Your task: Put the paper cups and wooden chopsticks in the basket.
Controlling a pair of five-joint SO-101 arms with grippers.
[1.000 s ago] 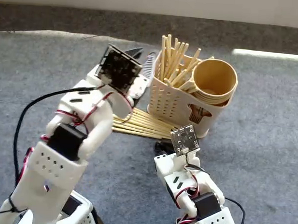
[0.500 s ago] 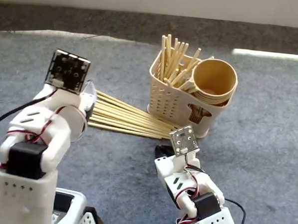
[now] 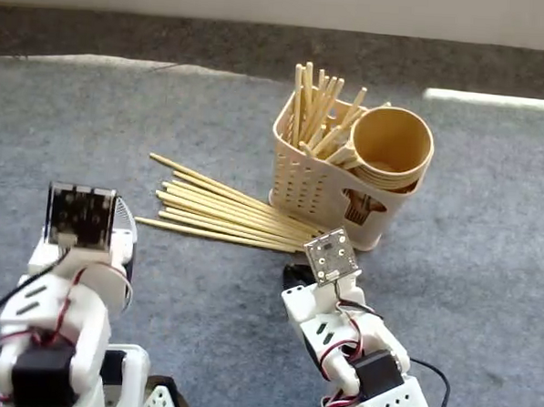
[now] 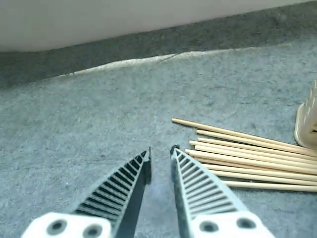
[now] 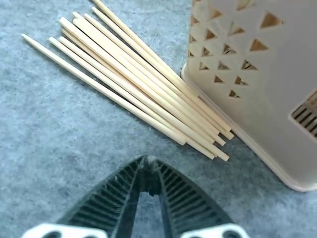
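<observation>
Wooden chopsticks (image 3: 226,217) lie piled on the bench (image 3: 487,269) against the basket (image 3: 314,183), which already holds the paper cups (image 3: 392,146) and more sticks (image 3: 318,101), so maybe halfway; left gripper (image 4: 160,151) jaws slightly parted, right gripper (image 5: 148,161) jaws pinched together, both empty.

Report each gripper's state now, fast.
Left gripper: slightly open, holding nothing.
Right gripper: shut, holding nothing.

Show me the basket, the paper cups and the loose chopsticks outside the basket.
basket (image 3: 320,186), high view, on its perforated front wall.
paper cups (image 3: 391,141), high view, inside the top cup's mouth.
loose chopsticks (image 3: 226,216), high view, middle of the bundle.
</observation>
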